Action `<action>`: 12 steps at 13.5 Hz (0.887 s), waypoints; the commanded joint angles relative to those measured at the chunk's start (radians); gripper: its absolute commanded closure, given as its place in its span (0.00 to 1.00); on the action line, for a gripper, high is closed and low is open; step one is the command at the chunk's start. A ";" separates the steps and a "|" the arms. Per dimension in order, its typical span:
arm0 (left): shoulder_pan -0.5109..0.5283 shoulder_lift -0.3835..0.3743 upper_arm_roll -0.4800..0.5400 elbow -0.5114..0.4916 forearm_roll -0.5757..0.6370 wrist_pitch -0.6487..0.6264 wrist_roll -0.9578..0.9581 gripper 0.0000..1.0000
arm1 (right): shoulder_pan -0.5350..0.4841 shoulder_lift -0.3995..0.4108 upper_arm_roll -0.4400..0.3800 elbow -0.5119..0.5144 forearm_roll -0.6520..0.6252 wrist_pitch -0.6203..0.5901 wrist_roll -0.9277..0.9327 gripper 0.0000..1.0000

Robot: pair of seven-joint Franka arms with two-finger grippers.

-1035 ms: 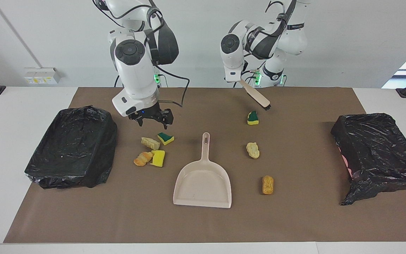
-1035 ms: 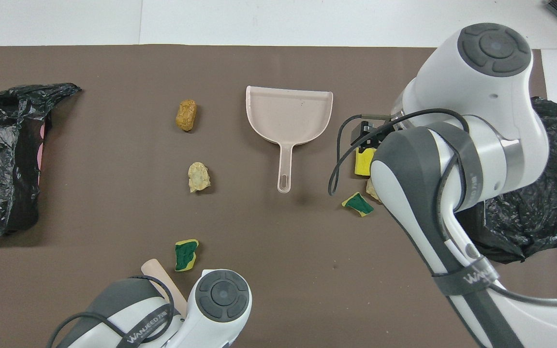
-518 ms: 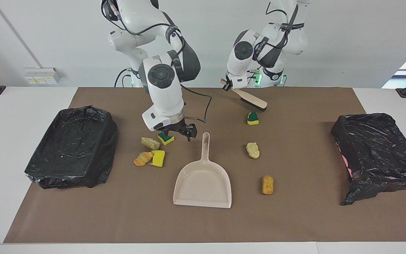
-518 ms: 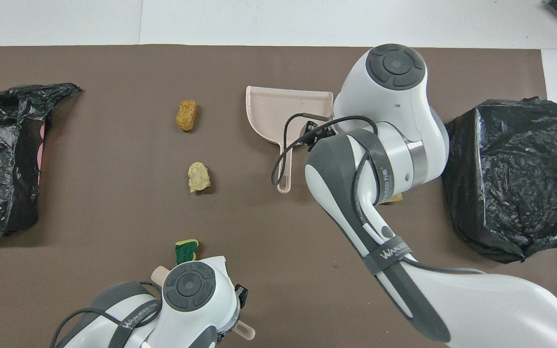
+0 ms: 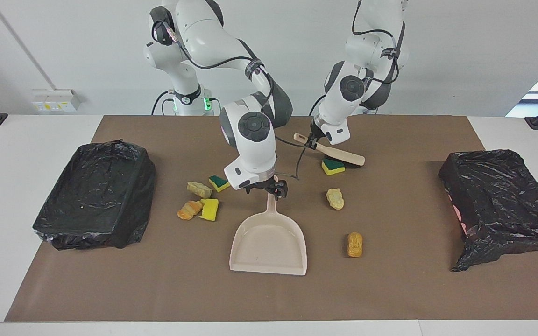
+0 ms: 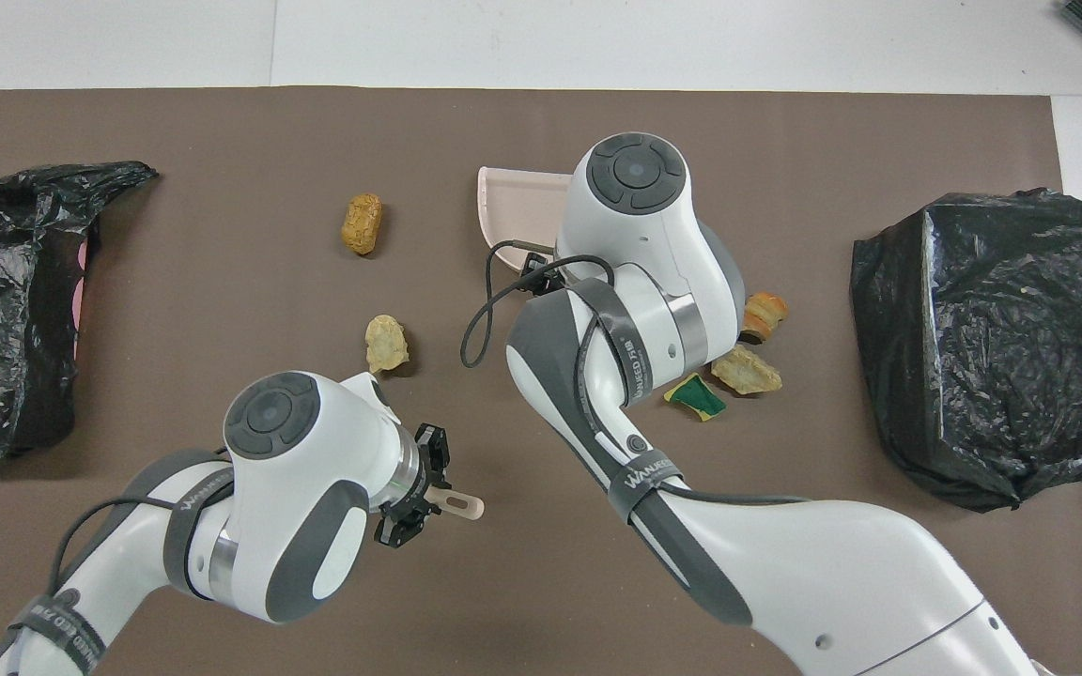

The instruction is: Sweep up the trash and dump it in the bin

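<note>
**A:** Now, the right hand (image 5: 267,189) is coming down above the tip of the pan (image 5: 269,247) handle, fingers spread either side, no pinch yet. The left hand (image 5: 313,139) is pressed shut on the brush (image 5: 343,157), whose head lies on a green sponge (image 5: 329,168).

**B:** Where's the trash?

**A:** All seven scraps are on the tabletop (image 5: 26,140), none in the pan. Four sit beside the pan toward the right arm's end: sponge (image 5: 219,183), tan lump (image 5: 199,189), orange lump (image 5: 188,210), yellow sponge (image 5: 209,209). Three are toward the left arm's end: the brushed sponge, pale lump (image 5: 335,198), brown lump (image 5: 355,244).

**B:** Risks?

**A:** Prob. three. If the hand shuts off-centre on that thin handle, the pan may twist or skid. The pan mouth faces away from the robots and the scraps lie off to its sides, so a stroke w/o re-aiming the pan would scatter them. The sponge is light, so a hard flick could make it hop the rim.

**B:** Obstacles?

**A:** The right hand's cable (image 5: 297,165) hangs near the brush, and both arms crowd mid-mat. There's a black-bagged bin (image 5: 96,193) at the right arm's end. The other bin (image 5: 498,200), at the left arm's end, is draped in bag, and I can't tell if its opening is clear.
</note>
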 commanded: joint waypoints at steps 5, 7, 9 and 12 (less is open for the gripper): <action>0.117 0.151 -0.011 0.237 -0.020 -0.077 0.108 1.00 | 0.036 -0.073 0.002 -0.169 0.032 0.064 -0.122 0.00; 0.134 0.148 -0.008 0.259 -0.009 -0.144 0.243 1.00 | 0.036 -0.073 0.002 -0.171 0.032 0.066 -0.125 0.07; 0.171 0.138 -0.008 0.294 0.052 -0.251 0.396 1.00 | 0.033 -0.071 0.002 -0.172 0.034 0.095 -0.127 0.27; 0.199 0.137 -0.008 0.340 0.144 -0.364 0.554 1.00 | 0.035 -0.071 0.002 -0.168 0.030 0.106 -0.140 0.56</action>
